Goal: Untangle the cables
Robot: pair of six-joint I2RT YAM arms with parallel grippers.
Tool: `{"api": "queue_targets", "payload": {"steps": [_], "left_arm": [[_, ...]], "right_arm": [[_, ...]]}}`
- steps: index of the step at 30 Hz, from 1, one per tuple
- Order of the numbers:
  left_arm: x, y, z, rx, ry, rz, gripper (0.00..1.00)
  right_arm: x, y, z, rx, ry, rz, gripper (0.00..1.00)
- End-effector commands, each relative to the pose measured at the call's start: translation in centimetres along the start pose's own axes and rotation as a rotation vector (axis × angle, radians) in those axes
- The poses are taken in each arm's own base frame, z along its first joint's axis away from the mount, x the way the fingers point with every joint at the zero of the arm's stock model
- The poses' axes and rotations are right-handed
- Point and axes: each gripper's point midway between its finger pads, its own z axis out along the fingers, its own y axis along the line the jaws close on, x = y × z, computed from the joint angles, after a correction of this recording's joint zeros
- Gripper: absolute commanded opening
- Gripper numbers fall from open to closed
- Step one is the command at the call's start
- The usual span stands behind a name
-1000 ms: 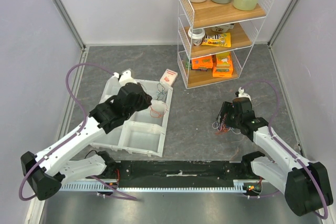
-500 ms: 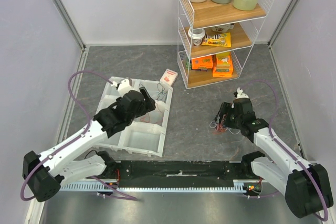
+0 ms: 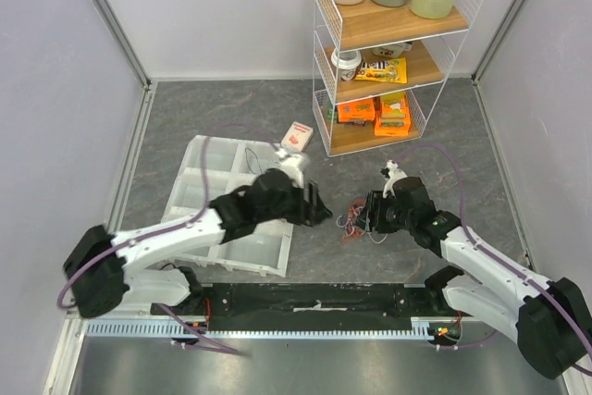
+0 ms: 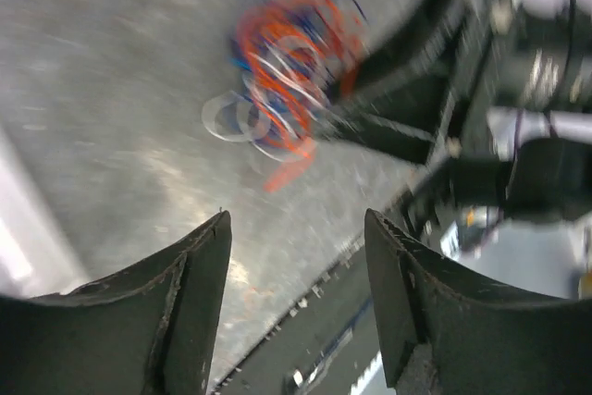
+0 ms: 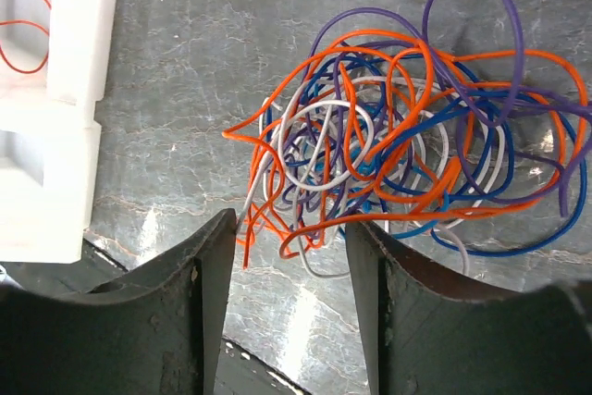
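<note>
The cables (image 5: 398, 164) form a fist-sized tangle of orange, blue, white and purple wires lying on the grey table (image 3: 354, 220). My right gripper (image 5: 289, 224) is open just at the tangle's near edge, and a few orange and white loops reach between its fingertips. In the top view the right gripper (image 3: 367, 215) sits directly right of the tangle. My left gripper (image 3: 315, 206) is directly left of it. The left wrist view is blurred: the left gripper (image 4: 296, 219) is open and empty, with the cables (image 4: 291, 71) ahead of it.
A white compartment tray (image 3: 208, 187) lies to the left under my left arm; a thin red wire (image 5: 43, 55) lies in one compartment (image 5: 55, 136). A wire shelf rack (image 3: 388, 53) with bottles and packets stands at the back. A small box (image 3: 297, 135) lies near it.
My left arm swung right from over the tray to beside the tangle, and its gripper opened. The right gripper and the tangle shifted left, and the right jaws narrowed a little.
</note>
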Motion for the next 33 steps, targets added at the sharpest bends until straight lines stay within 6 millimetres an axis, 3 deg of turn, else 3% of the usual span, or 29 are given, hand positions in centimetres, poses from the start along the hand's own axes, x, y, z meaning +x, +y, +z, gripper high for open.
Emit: {"api": "queue_targets", "payload": {"steps": [1,3,6,11,14,17,21,24,31,33], "left_arm": [[3.4,-7.9,2.2,0.249,0.094,0.21,0.64],[4.6,-8.0,3.1,0.251,0.116,0.217,0.61],[5.5,-7.3,4.3,0.236,0.115,0.201,0.61],[5.5,-7.4,5.9,0.216,0.128,0.2,0.67],[5.2,-6.7,7.5,0.158,0.128,0.207,0.63],[4.7,-5.7,8.9,0.094,0.131,0.19,0.59],[3.7,-4.1,10.5,0.048,0.124,0.116,0.72],[3.3,-2.6,11.8,0.026,0.135,0.062,0.73],[3.8,-1.8,13.8,0.039,0.188,0.02,0.58],[3.8,-1.8,14.0,0.044,0.187,0.015,0.49]], "right_arm": [[-1.9,1.7,-1.2,-0.045,-0.067,-0.02,0.65],[-2.4,1.5,-2.1,-0.015,-0.084,-0.026,0.75],[-3.8,0.1,-3.9,0.096,-0.164,0.003,0.8],[-5.2,-3.2,-6.1,0.294,-0.282,0.065,0.75],[-5.0,-2.4,-5.4,0.247,-0.259,0.069,0.65],[-4.3,-0.8,-3.8,0.149,-0.199,0.055,0.62],[-2.9,-0.3,-1.6,0.082,-0.138,0.075,0.62],[-2.1,-1.3,-0.8,0.108,-0.121,0.084,0.57],[-1.5,-2.5,-0.8,0.15,-0.131,0.065,0.45],[-1.3,-2.7,-0.6,0.153,-0.121,0.063,0.44]]}}
